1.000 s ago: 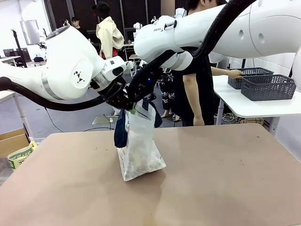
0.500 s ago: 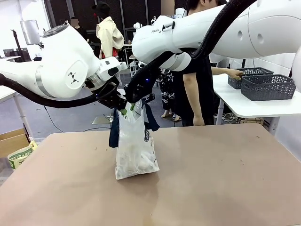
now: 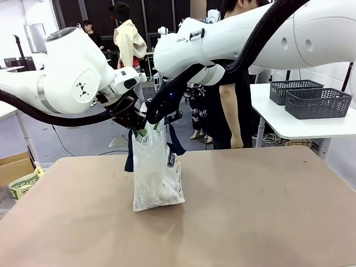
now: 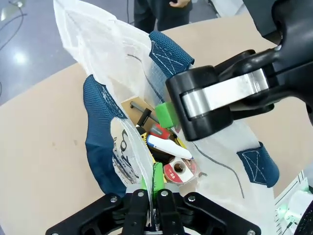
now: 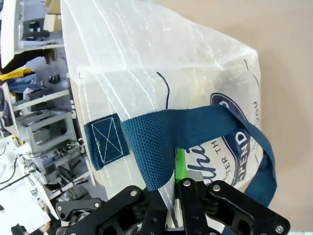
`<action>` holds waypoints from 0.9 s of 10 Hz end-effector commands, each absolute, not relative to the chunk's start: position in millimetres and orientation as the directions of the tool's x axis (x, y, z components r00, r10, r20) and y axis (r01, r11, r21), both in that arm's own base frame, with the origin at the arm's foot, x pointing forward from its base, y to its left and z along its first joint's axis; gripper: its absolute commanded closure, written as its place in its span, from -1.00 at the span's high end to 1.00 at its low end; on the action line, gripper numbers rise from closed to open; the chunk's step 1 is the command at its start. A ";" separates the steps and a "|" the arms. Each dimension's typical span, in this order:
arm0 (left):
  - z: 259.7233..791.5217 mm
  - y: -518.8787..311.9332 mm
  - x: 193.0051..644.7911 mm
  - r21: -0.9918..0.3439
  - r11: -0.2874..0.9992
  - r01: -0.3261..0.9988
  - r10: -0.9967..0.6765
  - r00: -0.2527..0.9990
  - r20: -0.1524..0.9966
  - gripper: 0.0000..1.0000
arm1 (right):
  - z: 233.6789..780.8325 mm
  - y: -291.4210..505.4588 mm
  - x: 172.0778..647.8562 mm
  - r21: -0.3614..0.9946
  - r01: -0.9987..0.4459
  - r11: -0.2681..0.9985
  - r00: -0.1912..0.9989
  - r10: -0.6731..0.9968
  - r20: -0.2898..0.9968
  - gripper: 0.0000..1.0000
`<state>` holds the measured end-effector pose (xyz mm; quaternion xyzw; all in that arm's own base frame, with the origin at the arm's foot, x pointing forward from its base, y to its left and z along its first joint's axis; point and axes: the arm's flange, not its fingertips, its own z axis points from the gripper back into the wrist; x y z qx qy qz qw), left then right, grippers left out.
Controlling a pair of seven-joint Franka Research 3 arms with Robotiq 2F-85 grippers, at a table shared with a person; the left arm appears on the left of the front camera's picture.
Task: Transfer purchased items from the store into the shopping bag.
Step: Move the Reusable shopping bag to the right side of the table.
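A shopping bag stands on the table, hanging beneath both pincers. The left gripper and right gripper are each clamped shut on opposite rims, likely to keep its mouth spread. The purchased items lie inside, below them.

Colour rundown, bag edition

The shopping bag is milky see-through white; its strap handles are navy weave with pale crossed-box stitching, and the oval logo is navy with white letters. Inside I see a brown cardboard pack, a white pen and a red-and-white roll. My left hand and right hand are black with bright green pads. The table is plain tan.
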<state>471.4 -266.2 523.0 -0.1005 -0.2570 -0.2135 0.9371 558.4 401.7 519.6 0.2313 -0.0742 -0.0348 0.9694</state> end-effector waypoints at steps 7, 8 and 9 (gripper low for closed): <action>525.2 -272.2 465.0 -0.142 0.864 0.483 -0.347 0.777 0.525 0.59 | 521.1 402.4 557.7 0.452 0.022 0.892 0.987 -0.090 0.129 -1.00; 525.0 -274.9 463.0 -0.163 0.854 0.494 -0.349 0.777 0.524 0.99 | 521.1 402.4 557.7 0.452 0.022 0.892 0.987 -0.090 0.129 -1.00; 525.3 -276.6 460.7 -0.180 0.852 0.492 -0.340 0.781 0.524 1.00 | 521.1 402.4 557.7 0.452 0.022 0.892 0.987 -0.090 0.129 -1.00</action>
